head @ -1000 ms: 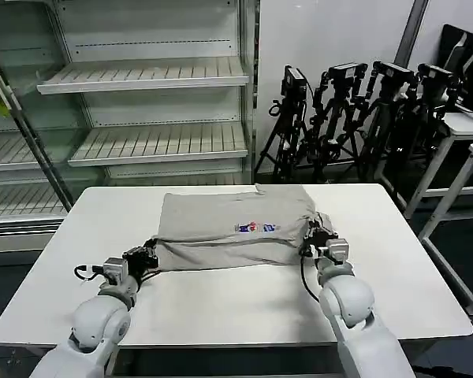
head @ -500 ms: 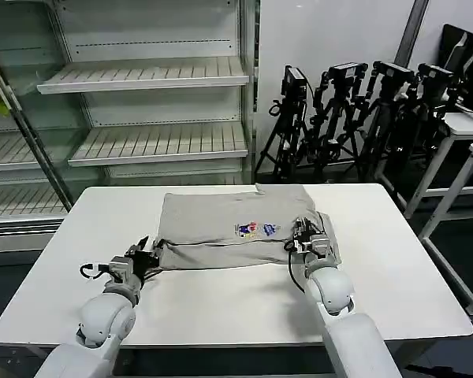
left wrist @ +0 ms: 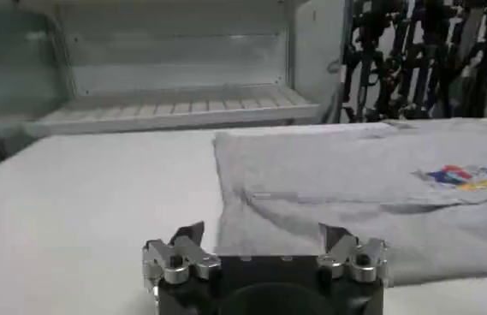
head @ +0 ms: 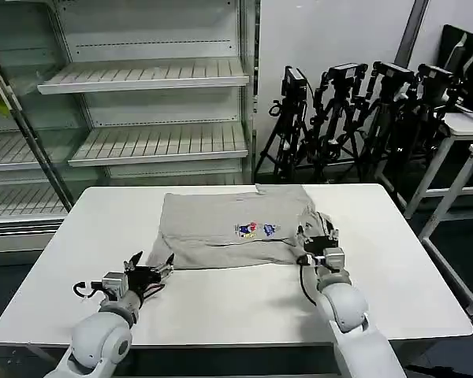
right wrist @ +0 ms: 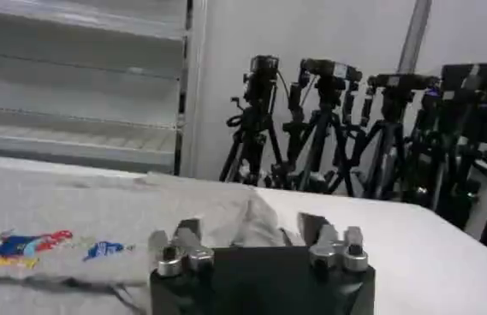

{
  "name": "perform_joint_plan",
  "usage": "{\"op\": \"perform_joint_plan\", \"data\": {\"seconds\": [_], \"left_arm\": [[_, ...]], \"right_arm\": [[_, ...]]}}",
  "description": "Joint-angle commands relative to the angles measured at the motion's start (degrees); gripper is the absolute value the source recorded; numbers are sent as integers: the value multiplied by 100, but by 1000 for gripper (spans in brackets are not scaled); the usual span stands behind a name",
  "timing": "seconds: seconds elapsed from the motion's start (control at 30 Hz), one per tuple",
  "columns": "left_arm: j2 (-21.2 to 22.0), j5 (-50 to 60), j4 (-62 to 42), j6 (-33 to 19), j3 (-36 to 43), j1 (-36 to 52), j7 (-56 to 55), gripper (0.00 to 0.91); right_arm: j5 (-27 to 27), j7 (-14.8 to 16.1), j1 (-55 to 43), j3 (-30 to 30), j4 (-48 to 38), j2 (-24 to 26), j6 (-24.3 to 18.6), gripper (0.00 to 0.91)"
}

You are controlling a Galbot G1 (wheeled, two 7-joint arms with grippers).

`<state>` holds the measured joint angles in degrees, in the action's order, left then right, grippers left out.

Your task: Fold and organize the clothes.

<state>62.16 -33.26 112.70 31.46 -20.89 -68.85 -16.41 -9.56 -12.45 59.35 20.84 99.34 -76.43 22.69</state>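
White laminate is what we are looking down on first: the table (head: 221,303) is spreading across the whole foreground, with bare shelving (head: 146,75) standing behind it and a cluster of black tripods (head: 355,110) crowding the floor at the far right. On the far half of that table the light grey shirt (head: 221,224) is lying partly folded into a broad rectangle, its small multicoloured chest print (head: 256,229) facing up near the near-right part of the cloth, and its near edge is sitting doubled over in a soft ridge. We are seeing the right side of the shirt bunching into a loose flap right where the right gripper (head: 318,242) is hovering; its jaws are standing wide apart with nothing between them, and from the right wrist view the fingertips are framing the rumpled cloth just ahead of the right gripper (right wrist: 252,233). The left gripper (head: 151,266) is resting low over bare table just short of the shirt's near-left corner, also spread wide and gripping nothing; in the left wrist view the folded edge is running just beyond the left gripper (left wrist: 264,233).
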Motion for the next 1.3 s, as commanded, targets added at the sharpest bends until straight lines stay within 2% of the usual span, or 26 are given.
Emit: {"op": "perform_joint_plan", "data": {"seconds": [0.03,0.07,0.1,0.13,0.67,1.13,1.3], "left_arm": [[36,-617,-134,154,-8,-22,-58,121],[36,-627,-162,147,3,19,-58,50],[34,-627,-192,129,11,43,-56,40],[31,-624,-242,113,16,60,-56,50],[33,-674,-206,110,-14,-91,-38,50],[-4,-688,430,140,-115,-547,-49,50],[-76,-676,870,152,-226,-790,-76,50]], "right_arm": [[-392,-72,454,225,8,-5,274,907],[-441,-71,424,223,-31,-10,376,655],[-453,-77,399,211,-87,-5,445,40],[-477,-76,382,205,-123,-1,468,0],[-994,-23,348,41,-260,35,611,0],[-1025,-118,1146,132,690,88,528,0],[-1016,-170,1637,239,1448,104,536,0]]}}
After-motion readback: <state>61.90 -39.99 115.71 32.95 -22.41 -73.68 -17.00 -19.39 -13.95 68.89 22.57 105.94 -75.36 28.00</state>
